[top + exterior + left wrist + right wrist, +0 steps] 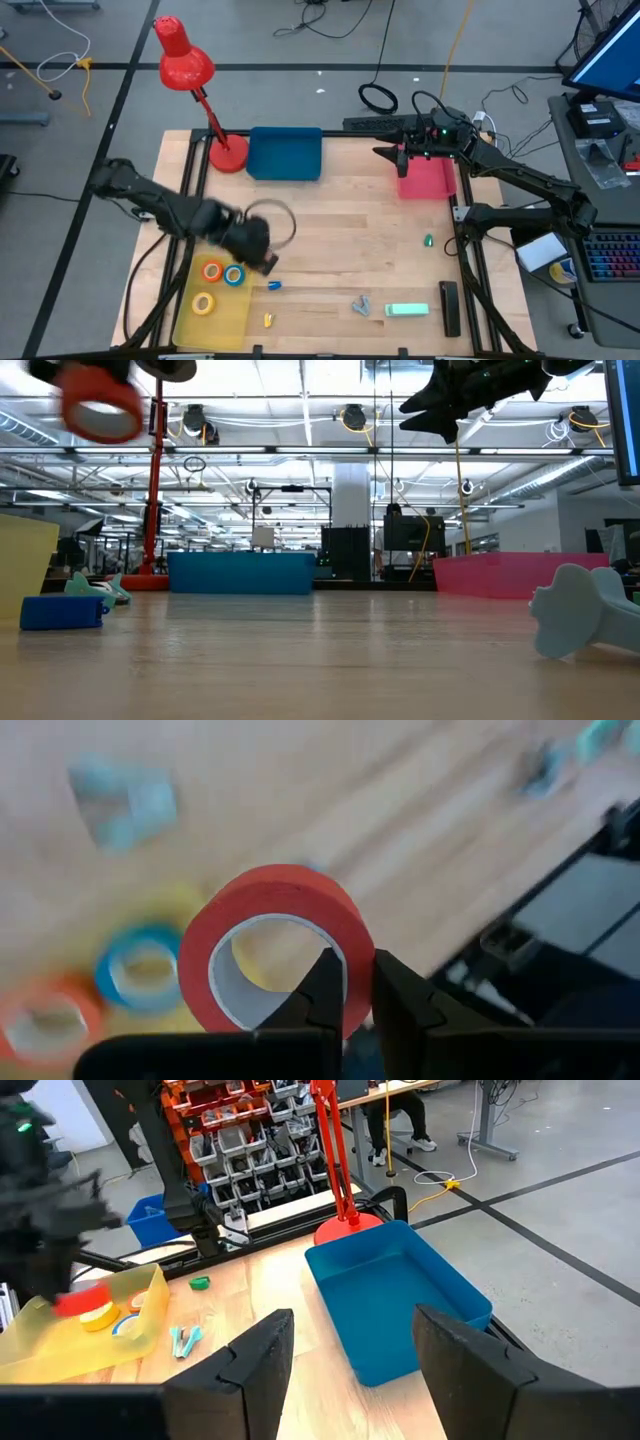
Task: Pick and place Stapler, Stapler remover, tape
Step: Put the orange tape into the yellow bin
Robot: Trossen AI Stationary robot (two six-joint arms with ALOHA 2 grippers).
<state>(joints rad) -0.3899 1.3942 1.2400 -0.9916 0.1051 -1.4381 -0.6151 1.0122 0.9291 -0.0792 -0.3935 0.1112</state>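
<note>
Nearest the left wrist camera, the left gripper [348, 982] pinches the wall of the red tape roll [275, 940], one finger inside the ring and one outside, jaws nearly together. The roll is a broad red band with a pale inner core, held clear of the table [340, 225]. In the high view this gripper [262, 255] hangs just beside the upper right corner of the yellow tray [240, 318], which fills the table's front left corner.

In the tray lie the orange tape roll [213, 270], the blue tape roll [234, 276] and the yellow tape roll [204, 304], close together but not stacked.

To the right along the front edge lie a small blue bit [274, 285], a small yellow bit [268, 320], the grey-blue stapler remover [361, 305] and the mint-green stapler [407, 310], with a dark bar [449, 306] at the right edge. The middle of the table is open wood.

At the back edge stand a red desk lamp [190, 75], a blue bin [285, 153] and a pink bin [428, 177]. A small green bit [428, 240] lies near the right edge.

The right gripper [397, 152] waits over the pink bin's back left corner, its fingers [255, 1355] half open and holding nothing.
</note>
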